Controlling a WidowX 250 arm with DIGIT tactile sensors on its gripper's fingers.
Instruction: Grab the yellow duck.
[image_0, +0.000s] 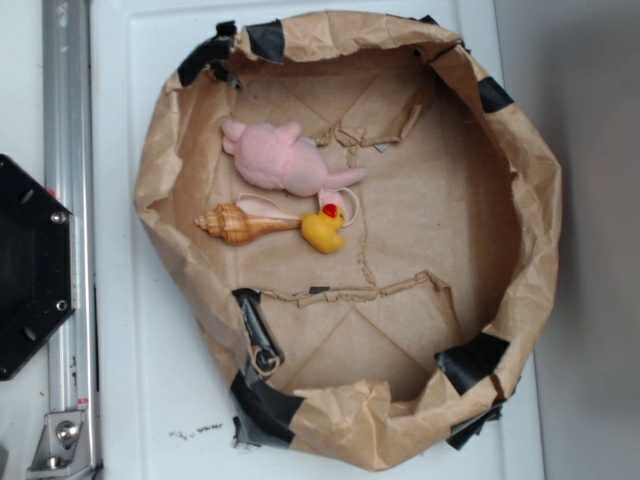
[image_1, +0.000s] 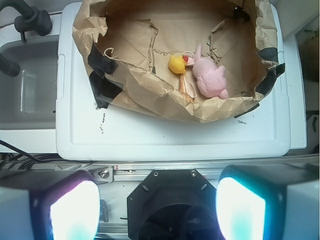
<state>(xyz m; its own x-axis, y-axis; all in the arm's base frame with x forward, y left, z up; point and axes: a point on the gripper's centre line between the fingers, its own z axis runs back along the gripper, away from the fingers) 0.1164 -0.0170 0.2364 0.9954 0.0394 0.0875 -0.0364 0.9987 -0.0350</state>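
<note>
The yellow duck (image_0: 324, 229) is small and rounded with a red-orange beak; it lies inside the brown paper basin (image_0: 520, 200), touching the tip of a tan spiral seashell (image_0: 243, 223) and just below a fluffy pink plush (image_0: 280, 160). In the wrist view the yellow duck (image_1: 177, 64) sits far ahead, left of the pink plush (image_1: 211, 77). My gripper (image_1: 157, 210) is open, its two pale glowing fingertips (image_1: 75, 210) wide apart with nothing between them, hovering over the black robot base (image_1: 170, 200), well short of the basin. The gripper does not show in the exterior view.
The paper basin's crumpled walls, patched with black tape (image_0: 470, 360), ring the toys on a white tabletop (image_0: 120, 300). An aluminium rail (image_0: 70, 200) and the black hexagonal base (image_0: 30, 265) lie at the left. A grey sink-like bin (image_1: 25, 90) and black hose (image_1: 30, 20) show at the wrist view's left.
</note>
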